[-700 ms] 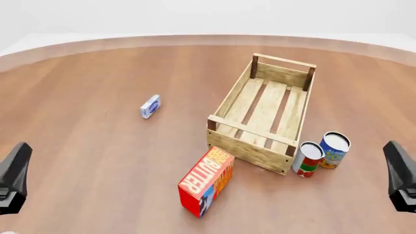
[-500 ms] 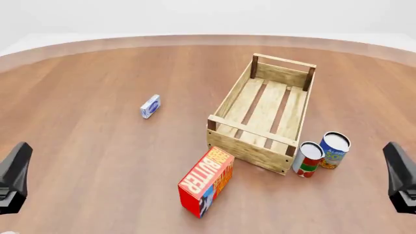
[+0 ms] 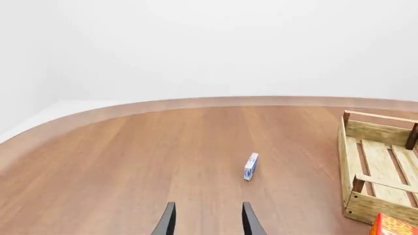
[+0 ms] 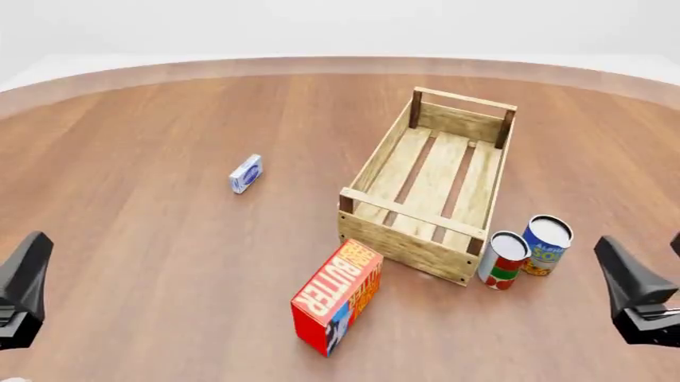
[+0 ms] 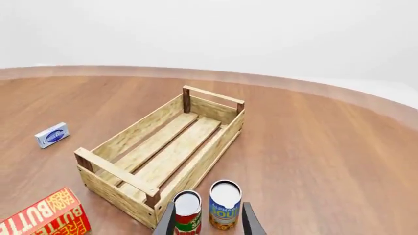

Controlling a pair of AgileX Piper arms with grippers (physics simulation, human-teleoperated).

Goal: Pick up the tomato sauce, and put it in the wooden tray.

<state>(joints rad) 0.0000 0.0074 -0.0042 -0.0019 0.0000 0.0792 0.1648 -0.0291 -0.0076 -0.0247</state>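
Observation:
The tomato sauce is a small can with a red, white and green label, standing upright on the table just right of the near right corner of the wooden tray. In the right wrist view the can stands between the spread fingers of my right gripper, which is open and empty. In the front view my right gripper is near the right edge, right of the cans and apart from them. The tray holds nothing. My left gripper is open and empty at the far left, also seen in the left wrist view.
A blue-and-orange can stands right beside the tomato sauce, also in the right wrist view. A red butter box lies in front of the tray's near left corner. A small blue-and-white box lies left of the tray.

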